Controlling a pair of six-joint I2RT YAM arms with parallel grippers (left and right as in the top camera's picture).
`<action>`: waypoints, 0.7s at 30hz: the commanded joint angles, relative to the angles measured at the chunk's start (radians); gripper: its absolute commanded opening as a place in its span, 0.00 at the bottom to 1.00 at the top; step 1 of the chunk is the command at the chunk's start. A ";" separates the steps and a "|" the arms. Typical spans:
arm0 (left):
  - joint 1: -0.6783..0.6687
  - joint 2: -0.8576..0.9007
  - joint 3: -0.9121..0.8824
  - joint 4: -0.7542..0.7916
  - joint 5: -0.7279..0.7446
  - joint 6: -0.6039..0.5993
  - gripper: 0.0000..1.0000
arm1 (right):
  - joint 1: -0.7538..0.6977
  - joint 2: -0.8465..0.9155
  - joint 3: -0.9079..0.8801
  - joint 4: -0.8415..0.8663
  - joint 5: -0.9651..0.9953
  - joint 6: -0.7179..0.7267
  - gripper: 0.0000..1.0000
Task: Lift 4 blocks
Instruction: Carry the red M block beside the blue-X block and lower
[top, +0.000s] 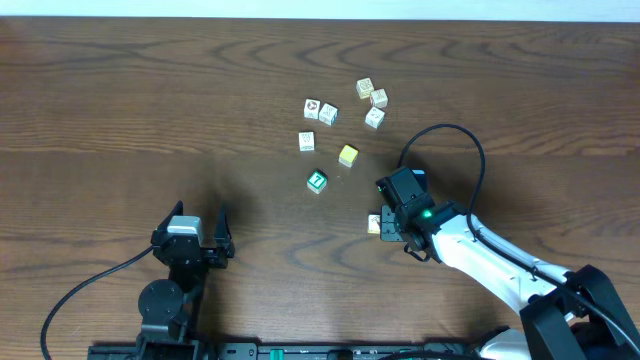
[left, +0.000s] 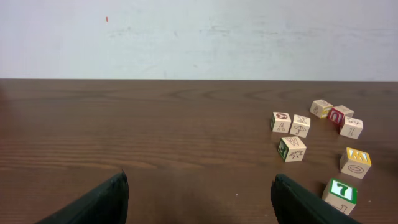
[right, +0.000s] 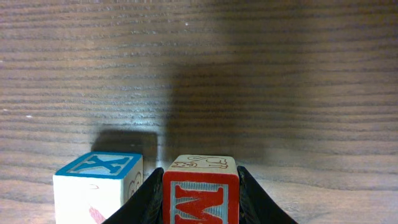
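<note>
My right gripper (right: 200, 171) is shut on a block with a red M face (right: 200, 196); whether it is off the table I cannot tell. Just left of it stands a block with a blue letter on one side, seen from overhead as a pale block (top: 374, 224) beside the right gripper (top: 392, 230). A green block (top: 316, 181) (left: 340, 195) and a yellow block (top: 348, 155) (left: 355, 162) rest on the table further back. The left gripper (top: 195, 232) (left: 199, 176) stands open near the front left, with nothing between its fingers.
Several pale cream picture cubes lie scattered behind the green and yellow blocks, such as the cube (top: 312, 108), the cube (top: 374, 117) and the cube (left: 291, 149). Among them is a cube with a red face (left: 336, 114). The right arm's black cable (top: 460, 130) loops above the table.
</note>
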 joint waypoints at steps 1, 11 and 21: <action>-0.002 -0.004 -0.011 -0.044 -0.016 -0.005 0.73 | 0.007 0.027 -0.005 -0.002 0.013 0.016 0.14; -0.002 -0.004 -0.011 -0.044 -0.015 -0.005 0.73 | 0.007 0.027 -0.005 -0.002 0.010 0.016 0.25; -0.002 -0.004 -0.011 -0.044 -0.016 -0.005 0.73 | 0.007 0.027 -0.005 -0.002 0.002 0.016 0.33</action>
